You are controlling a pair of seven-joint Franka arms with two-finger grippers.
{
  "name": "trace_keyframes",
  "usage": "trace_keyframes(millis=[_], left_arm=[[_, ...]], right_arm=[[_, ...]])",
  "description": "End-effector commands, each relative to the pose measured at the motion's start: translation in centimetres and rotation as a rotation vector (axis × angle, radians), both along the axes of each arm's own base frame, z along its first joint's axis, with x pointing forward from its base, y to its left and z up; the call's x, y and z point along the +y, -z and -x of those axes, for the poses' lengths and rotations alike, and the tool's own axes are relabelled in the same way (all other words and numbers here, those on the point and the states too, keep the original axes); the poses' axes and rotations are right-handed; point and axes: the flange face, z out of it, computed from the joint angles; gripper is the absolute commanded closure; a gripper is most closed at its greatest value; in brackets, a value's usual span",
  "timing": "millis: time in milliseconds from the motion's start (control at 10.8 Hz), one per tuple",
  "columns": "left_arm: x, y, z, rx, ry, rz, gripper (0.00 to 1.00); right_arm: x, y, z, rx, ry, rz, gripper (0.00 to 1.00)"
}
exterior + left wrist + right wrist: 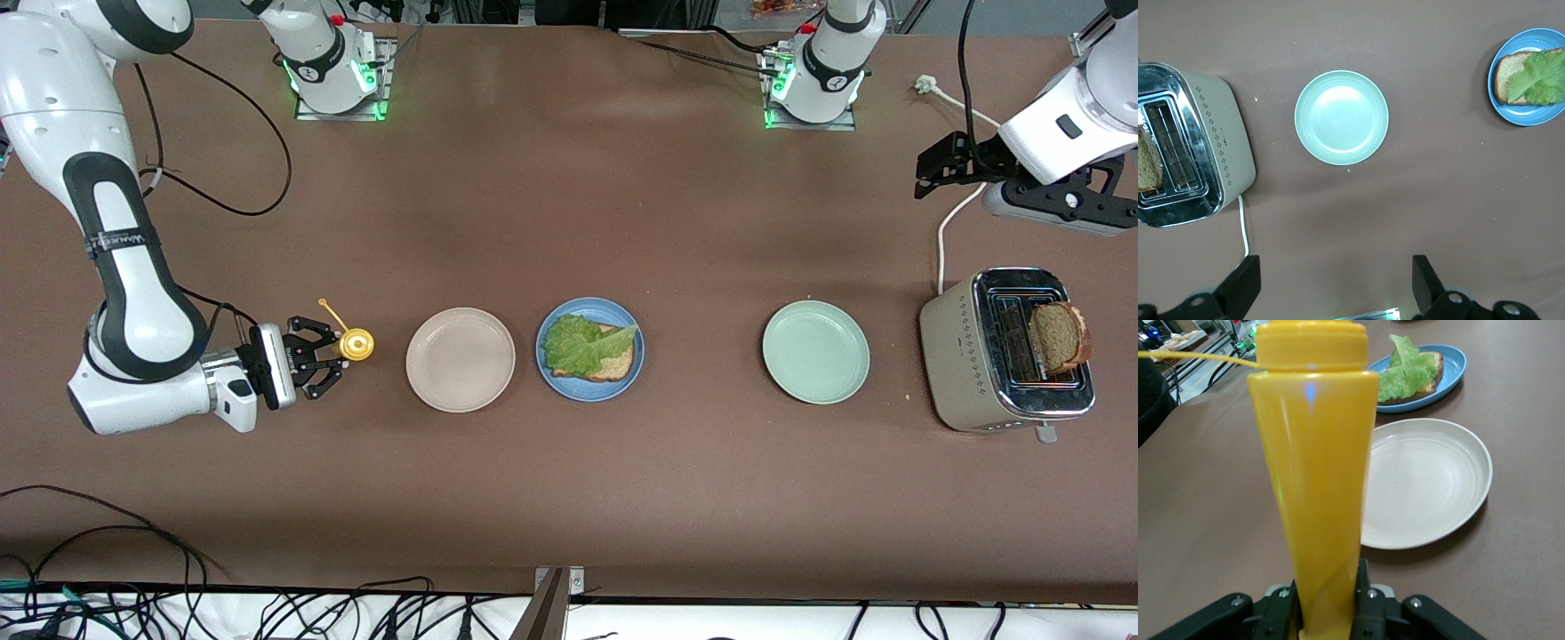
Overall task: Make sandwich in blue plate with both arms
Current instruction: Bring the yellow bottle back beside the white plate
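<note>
The blue plate [589, 348] sits mid-table between the beige plate [460, 359] and the green plate [815, 351], and it already carries one bread slice [613, 363] with the lettuce [582, 345] laid over it. The second slice [1058, 336] stands upright in the toaster [1005, 351] at the left arm's end of the table, its top edge well clear of the slot. That slice looks light, stiff enough to lift by its edge but crumbly, so a gentle pinch across its flat faces near the top crust seems the best hold; squeezing hard could crack it, and a tilted pull could catch it on the slot's metal rim. The lettuce is limp and ruffled and may shift when the slice lands on it. The left claw [944, 166] hangs released, fingers wide, over bare table farther from the camera than the toaster. The right claw [322, 357] is clenched on the yellow bottle [357, 344], which is held up off the table beside the beige plate toward the right arm's end. The green plate lies between toaster and blue plate, low enough to pass over; the toaster's cord [947, 222] trails under the left claw
</note>
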Motion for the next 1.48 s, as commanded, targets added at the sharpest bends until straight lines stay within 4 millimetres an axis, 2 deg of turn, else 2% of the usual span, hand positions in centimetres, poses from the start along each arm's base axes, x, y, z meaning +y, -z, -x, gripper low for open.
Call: trace_keyframes(millis=[0, 185, 370, 554, 832, 1201, 1386], left_arm=[[0.1, -0.7, -0.1, 0.002, 0.001, -0.024, 0.00], [0.1, -0.6, -0.1, 0.004, 0.000, -0.024, 0.00], [0.1, -0.7, -0.1, 0.002, 0.000, -0.024, 0.00], [0.1, -0.7, -0.1, 0.002, 0.001, -0.025, 0.00], [0.1, -0.6, -0.1, 0.003, 0.001, -0.027, 0.00], [0.1, -0.6, -0.1, 0.003, -0.003, -0.029, 0.00], [0.1, -0.4, -0.1, 0.006, -0.005, -0.029, 0.00]], right_arm=[[-1.4, 3.2, -0.9, -0.062, -0.030, -0.173, 1.00], [-1.7, 5.7, -0.5, -0.096, -0.058, -0.235, 1.00], [-1.8, 7.7, -1.0, -0.154, -0.041, -0.307, 1.00], [-0.9, 8.0, -1.5, -0.190, -0.023, -0.315, 1.00], [-0.8, 8.2, -1.7, -0.202, -0.020, -0.309, 1.00], [-0.9, 10.5, -1.2, -0.228, -0.032, -0.343, 1.00], [-0.9, 10.8, -1.1, -0.244, -0.034, -0.370, 0.98]])
